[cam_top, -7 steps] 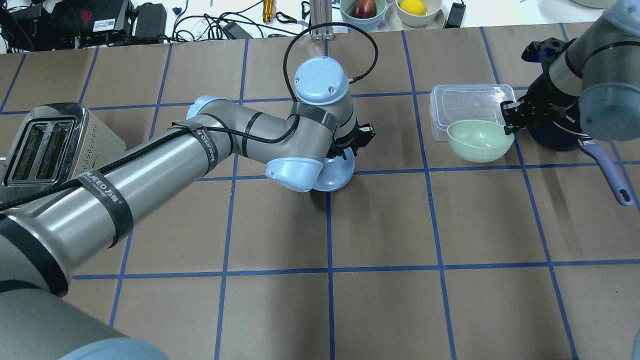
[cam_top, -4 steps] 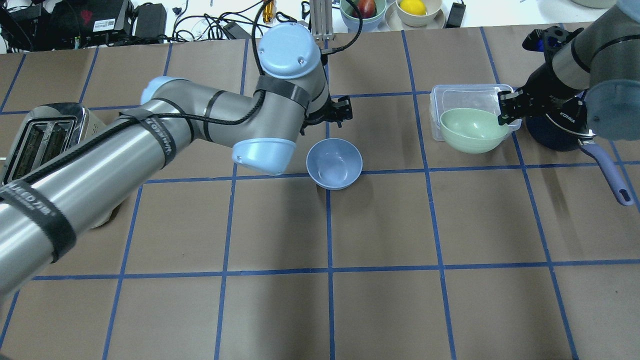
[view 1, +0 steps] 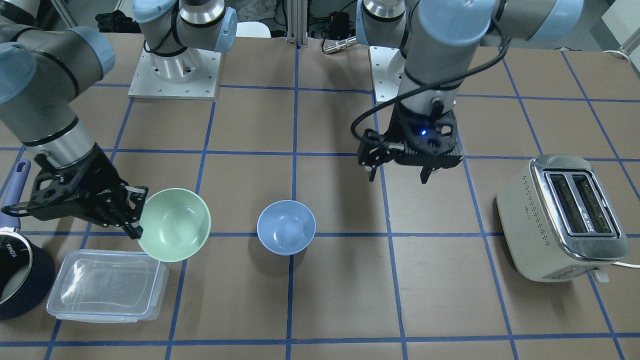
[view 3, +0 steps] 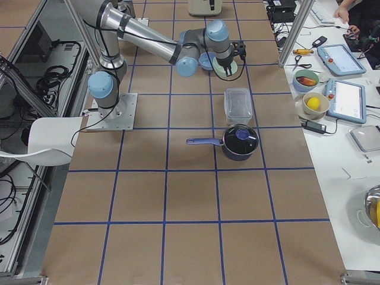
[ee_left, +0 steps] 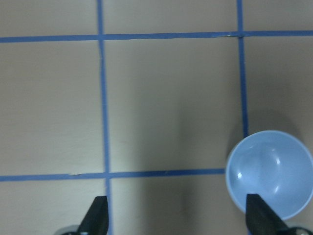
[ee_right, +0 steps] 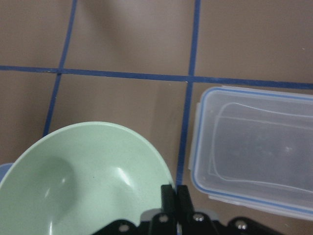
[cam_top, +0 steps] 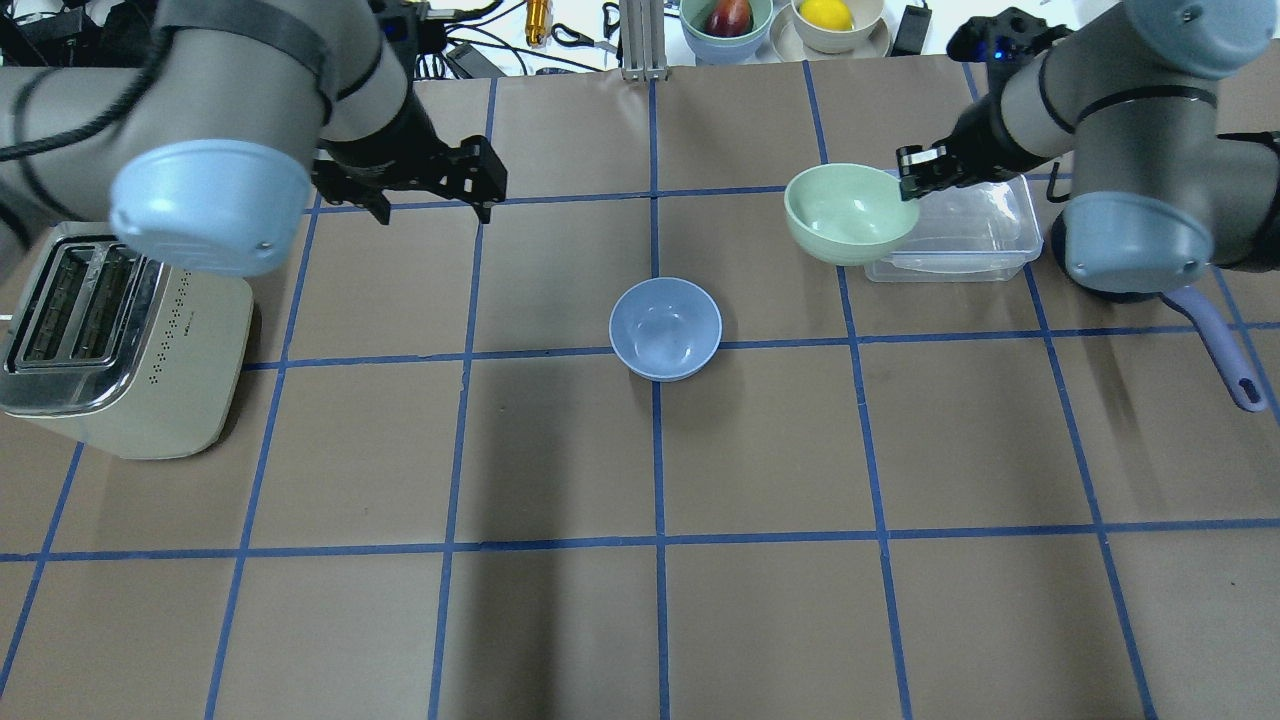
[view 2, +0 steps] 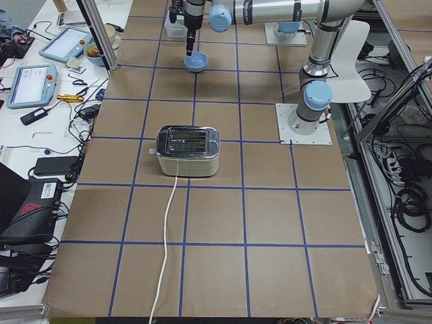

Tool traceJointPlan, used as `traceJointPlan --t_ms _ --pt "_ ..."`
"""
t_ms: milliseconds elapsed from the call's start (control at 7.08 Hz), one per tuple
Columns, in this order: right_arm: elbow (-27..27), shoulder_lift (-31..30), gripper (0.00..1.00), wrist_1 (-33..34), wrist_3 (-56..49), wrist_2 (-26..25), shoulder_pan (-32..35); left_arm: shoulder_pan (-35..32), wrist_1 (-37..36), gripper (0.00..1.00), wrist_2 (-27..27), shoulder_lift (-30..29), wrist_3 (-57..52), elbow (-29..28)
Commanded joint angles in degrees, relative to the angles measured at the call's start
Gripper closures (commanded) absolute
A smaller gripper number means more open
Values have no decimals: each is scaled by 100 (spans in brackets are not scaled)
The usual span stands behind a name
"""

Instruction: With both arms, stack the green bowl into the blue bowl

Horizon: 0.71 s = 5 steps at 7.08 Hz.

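Note:
The green bowl (cam_top: 848, 212) hangs above the table, tilted, held by its rim in my right gripper (cam_top: 908, 185), which is shut on it. It also shows in the front view (view 1: 174, 231) and the right wrist view (ee_right: 88, 181). The blue bowl (cam_top: 666, 328) stands upright and alone on the table's middle, to the green bowl's left in the overhead view. It also shows in the left wrist view (ee_left: 269, 174). My left gripper (cam_top: 433, 205) is open and empty, raised well to the left of the blue bowl.
A clear rectangular container (cam_top: 965, 235) lies just right of the green bowl. A dark saucepan (view 1: 20, 275) with a purple handle (cam_top: 1215, 345) stands beyond it. A cream toaster (cam_top: 120, 340) stands at the left. Fruit bowls (cam_top: 725, 20) stand past the far edge.
My left gripper let go of the blue bowl and drew back to the left, leaving it upright. My right gripper lifted the green bowl and carried it left, off the container's front.

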State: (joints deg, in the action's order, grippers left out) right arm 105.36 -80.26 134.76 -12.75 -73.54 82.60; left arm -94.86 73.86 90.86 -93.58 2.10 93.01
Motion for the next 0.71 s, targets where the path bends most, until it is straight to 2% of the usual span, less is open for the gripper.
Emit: traceJointPlan --t_ms 0,282,565 --pt "28 272 100 1055 326 -691 1044 178 384 0 2 515 -106 41" --pt "273 642 100 2268 387 -1389 1880 361 279 0 20 534 -70 -19" --pt "476 652 100 2282 518 -1331 1962 495 330 0 -32 560 -61 94"
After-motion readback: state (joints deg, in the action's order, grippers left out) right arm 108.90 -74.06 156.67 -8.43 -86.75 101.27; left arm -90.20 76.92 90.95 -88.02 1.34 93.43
